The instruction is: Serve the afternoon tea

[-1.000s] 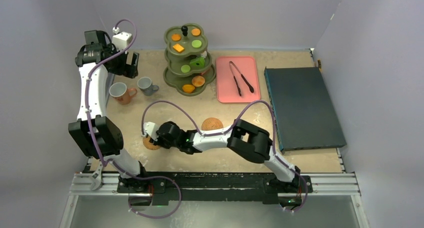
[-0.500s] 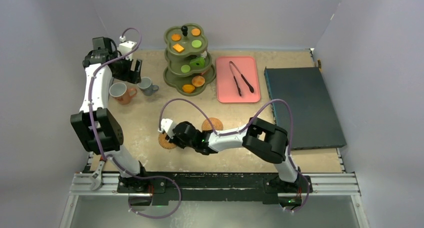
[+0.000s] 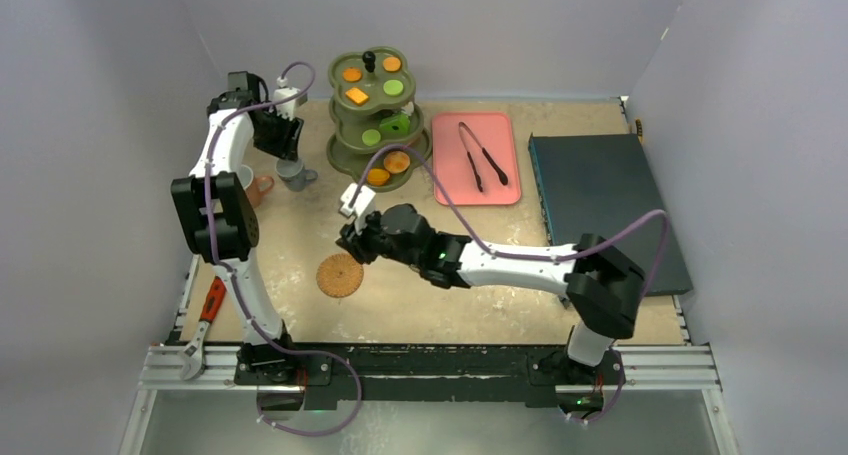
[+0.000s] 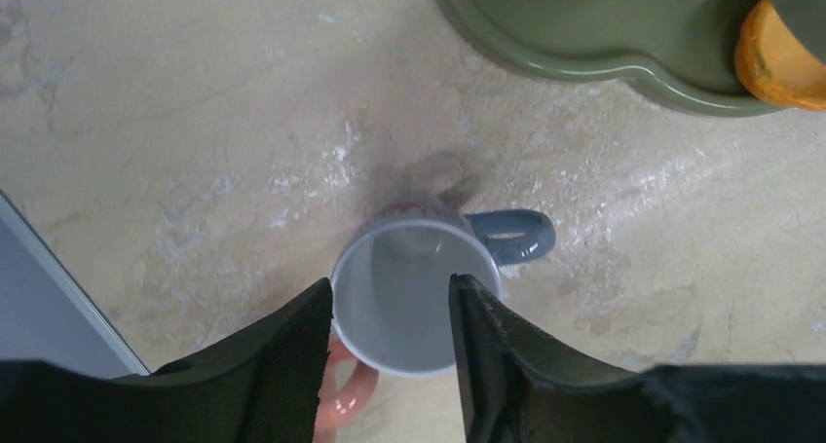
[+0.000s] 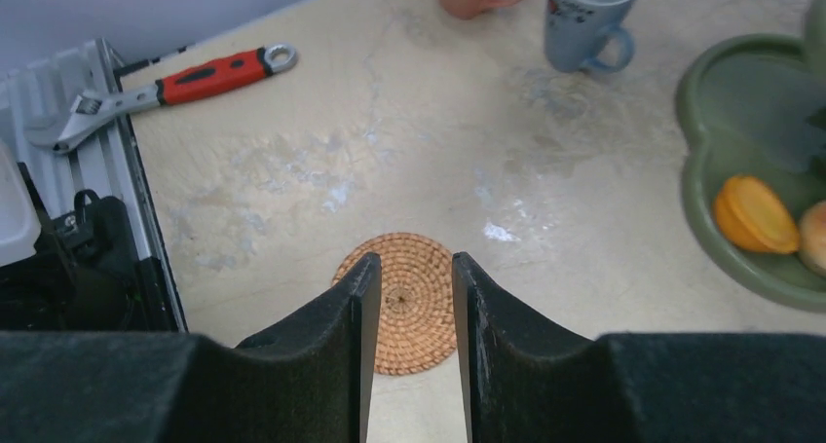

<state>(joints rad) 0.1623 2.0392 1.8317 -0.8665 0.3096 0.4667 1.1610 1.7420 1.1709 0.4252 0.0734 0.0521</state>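
Note:
The grey-blue cup point(image 4: 414, 297) stands upright beside the olive three-tier stand point(image 3: 378, 115), which holds orange and green pastries. My left gripper point(image 4: 390, 292) hangs just over the cup's mouth, open; one finger lines up with the left rim and the other covers the right part. The terracotta cup point(image 3: 262, 185) sits close beside it, mostly hidden by my left arm. One brown coaster point(image 3: 340, 275) lies flat on the table. My right gripper point(image 5: 406, 268) hovers above this coaster point(image 5: 409, 302), jaws narrowly open with nothing between them.
A pink tray point(image 3: 450, 175) with black tongs point(image 3: 483, 155) lies right of the stand. A dark flat box point(image 3: 605, 215) fills the right side. A red-handled wrench point(image 3: 205, 310) lies at the left edge. The stand's bottom tier point(image 5: 750, 258) holds an orange pastry point(image 5: 755, 214).
My left arm came down and slightly right to just above the grey-blue cup, its jaws narrowing. My right gripper slid the coaster slightly right, then lifted off it toward the stand.

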